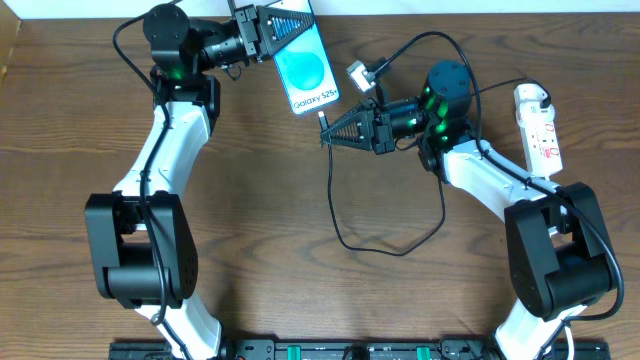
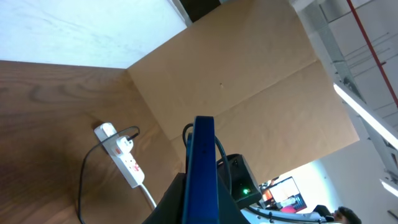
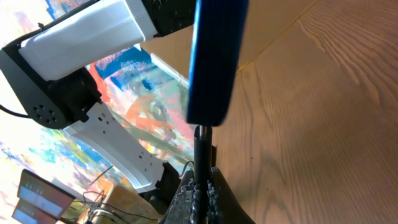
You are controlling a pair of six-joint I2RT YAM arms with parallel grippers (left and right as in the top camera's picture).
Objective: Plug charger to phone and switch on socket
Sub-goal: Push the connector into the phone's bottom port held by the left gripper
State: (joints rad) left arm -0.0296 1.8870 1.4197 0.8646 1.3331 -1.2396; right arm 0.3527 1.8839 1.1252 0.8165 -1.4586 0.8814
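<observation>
The phone (image 1: 305, 66) has a lit blue screen reading "Galaxy S25+". My left gripper (image 1: 268, 33) is shut on its top end and holds it above the table at the back. In the left wrist view the phone (image 2: 203, 163) shows edge-on between the jaws (image 2: 200, 208). My right gripper (image 1: 335, 132) is shut on the charger plug (image 3: 201, 149), whose tip points at the phone's lower edge (image 3: 214, 59), close to it. The black cable (image 1: 345, 215) loops down over the table. The white socket (image 1: 538, 125) lies at the far right; it also shows in the left wrist view (image 2: 124, 158).
A brown cardboard wall (image 2: 249, 81) stands at the table's right side. The right arm's own thick cables (image 1: 420, 45) arch over its wrist. The right arm's wrist camera sits near the phone's right side.
</observation>
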